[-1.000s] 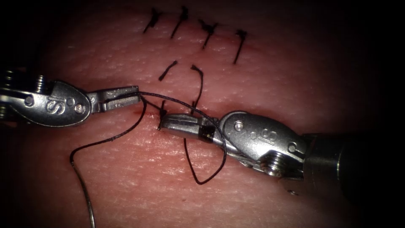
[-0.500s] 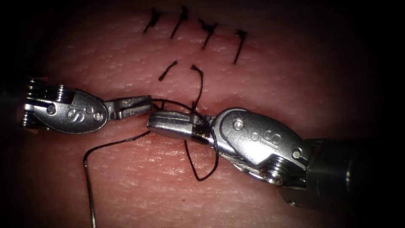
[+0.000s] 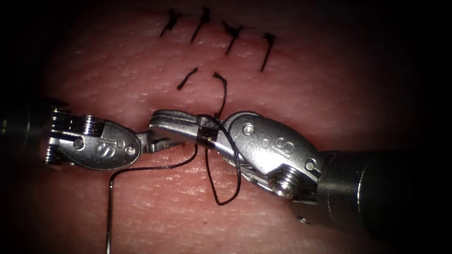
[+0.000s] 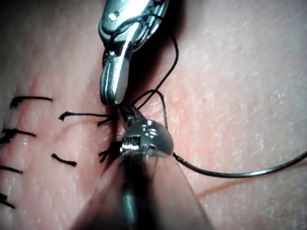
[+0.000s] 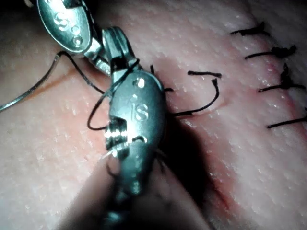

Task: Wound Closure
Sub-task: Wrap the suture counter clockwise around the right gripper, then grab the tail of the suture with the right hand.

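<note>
Meanwhile, we note both tools have shifted toward each other: left tool (image 3: pixel 157 140) jaws clamped on thread (image 3: pixel 165 165), right tool (image 3: pixel 172 123) jaws together, thread looped around them; needle (image 3: pixel 108 216) lies free on the tissue (image 3: pixel 165 221).

Two tools: left tool (image 3: pixel 155 139), right tool (image 3: pixel 172 123). One tissue (image 3: pixel 306 84). One thread (image 3: pixel 226 181). One needle (image 3: pixel 108 221). Four finished stitches (image 3: pixel 231 36) in a row. Two loose thread ends (image 3: pixel 187 78) beside them.
</note>
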